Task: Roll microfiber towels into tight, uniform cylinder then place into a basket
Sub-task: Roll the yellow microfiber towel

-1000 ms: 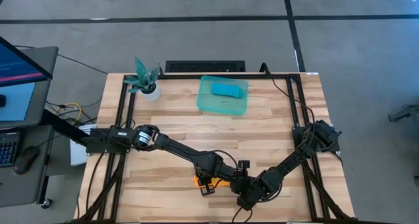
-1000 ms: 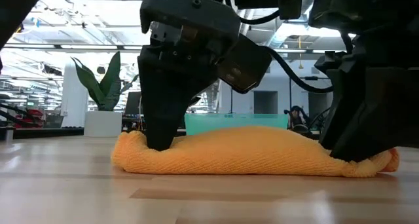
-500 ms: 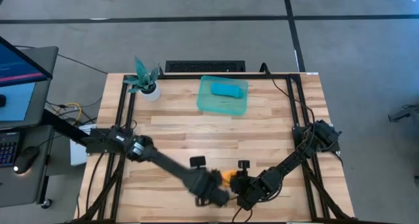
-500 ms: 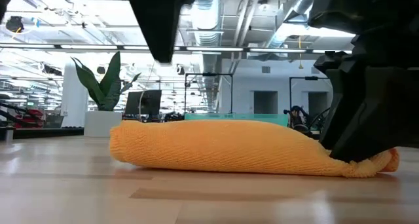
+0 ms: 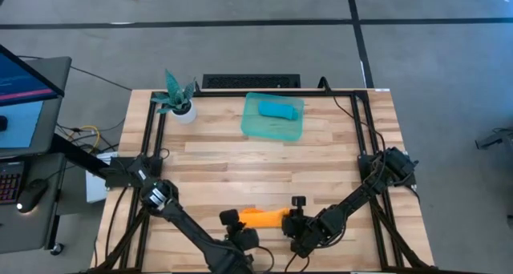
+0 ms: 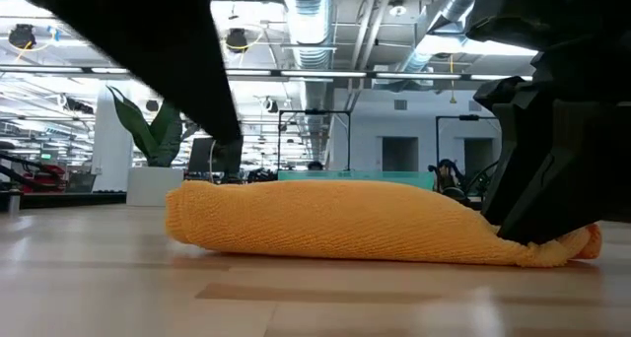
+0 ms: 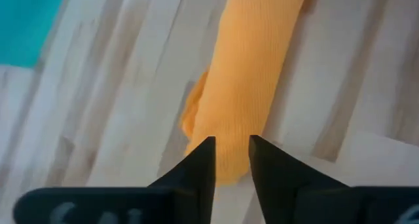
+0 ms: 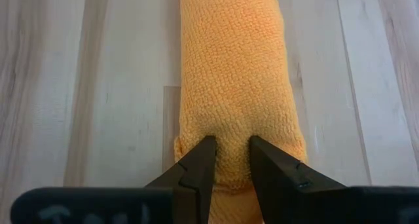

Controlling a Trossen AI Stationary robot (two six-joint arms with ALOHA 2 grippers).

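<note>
Near the table's front edge the orange towel lies rolled, its long axis running left to right. The right claw is clenched on the roll's right end, fingers pinching the cloth. The left claw hangs just off the left end, raised, nearly closed on nothing, so the right arm has the hold. Far across the table sits the basket, the blue towel already rolled inside.

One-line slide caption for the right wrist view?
Right tool pinching one end of the rolled orange towel lying on the wooden table.
</note>
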